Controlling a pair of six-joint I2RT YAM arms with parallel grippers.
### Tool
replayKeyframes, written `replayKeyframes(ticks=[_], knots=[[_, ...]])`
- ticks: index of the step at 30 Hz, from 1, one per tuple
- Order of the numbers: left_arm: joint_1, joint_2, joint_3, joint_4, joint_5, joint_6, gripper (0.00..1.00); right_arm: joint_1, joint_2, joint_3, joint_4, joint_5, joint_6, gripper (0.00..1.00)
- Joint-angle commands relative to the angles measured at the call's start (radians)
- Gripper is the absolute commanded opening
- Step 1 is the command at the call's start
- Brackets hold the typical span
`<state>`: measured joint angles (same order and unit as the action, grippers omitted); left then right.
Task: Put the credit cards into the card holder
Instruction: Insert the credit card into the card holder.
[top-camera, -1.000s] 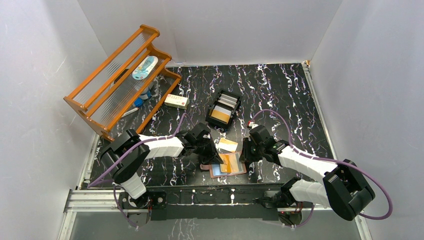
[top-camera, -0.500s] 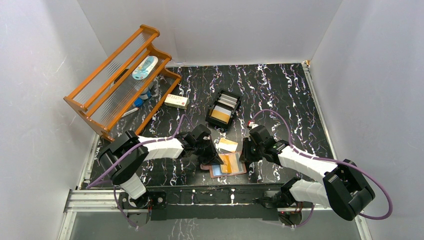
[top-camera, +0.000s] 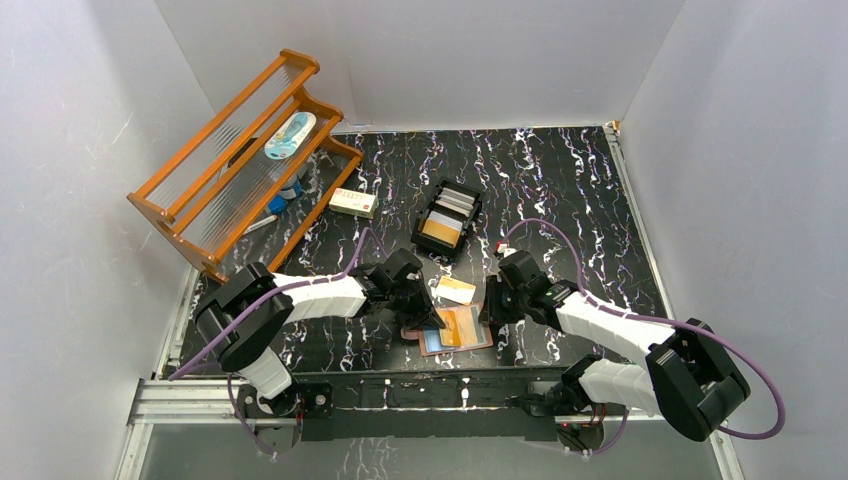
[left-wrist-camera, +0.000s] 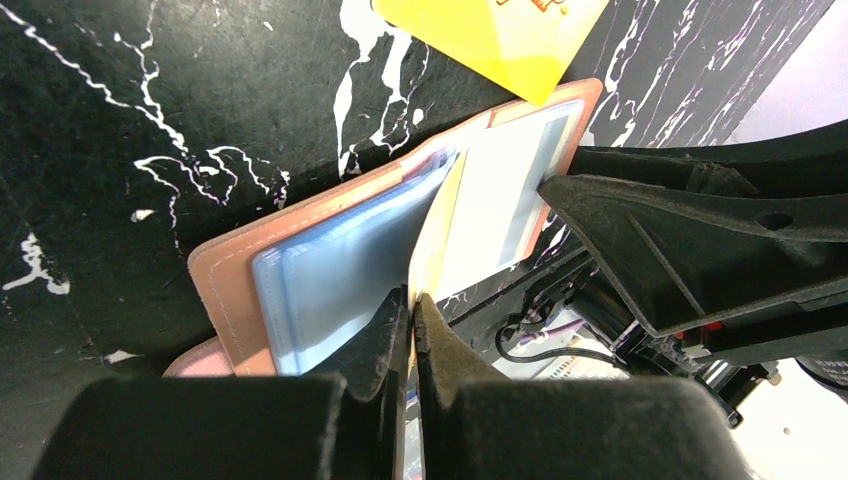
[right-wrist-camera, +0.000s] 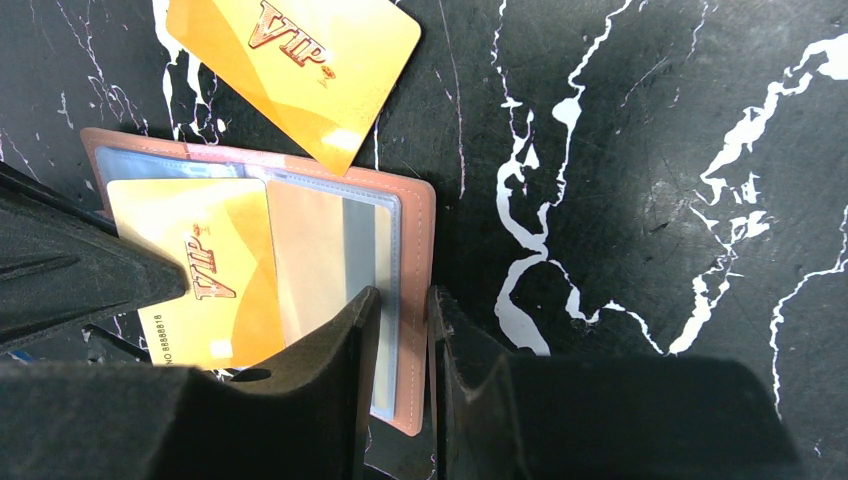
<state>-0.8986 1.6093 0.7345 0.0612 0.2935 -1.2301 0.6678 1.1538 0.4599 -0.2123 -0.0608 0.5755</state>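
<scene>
1. Black, white-veined marble counter (top-camera: 560, 190) enclosed by plain white walls (top-camera: 450, 50).
2. Open card holder (right-wrist-camera: 415, 230) lies near the counter's near edge, centre.
3. The left tool (left-wrist-camera: 411, 300) pinches a gold card (right-wrist-camera: 200, 270) over it; the right tool (right-wrist-camera: 403, 300) stands part open at its right-hand edge.

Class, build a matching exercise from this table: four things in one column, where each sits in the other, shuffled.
1 card holder
2 loose gold card
3 second gold card
4 black tray

A pinched in the left jaws, over the sleeves
B mid-table, cards in its slots
C lying open near the front edge
D flat on the table, at the holder's far edge

Pairs: 1-C, 2-D, 3-A, 4-B
</scene>
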Motion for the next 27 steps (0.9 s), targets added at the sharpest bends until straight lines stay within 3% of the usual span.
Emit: replayKeyframes(ticks=[1, 27], knots=[[-0.012, 0.031, 0.014, -0.062, -0.019, 0.013, 0.0, 0.001, 0.02, -0.02, -0.016, 0.018, -0.002, 0.32], [-0.02, 0.065, 0.015, 0.071, 0.014, 0.038, 0.0, 0.001, 0.02, -0.021, -0.018, 0.015, -0.002, 0.31]])
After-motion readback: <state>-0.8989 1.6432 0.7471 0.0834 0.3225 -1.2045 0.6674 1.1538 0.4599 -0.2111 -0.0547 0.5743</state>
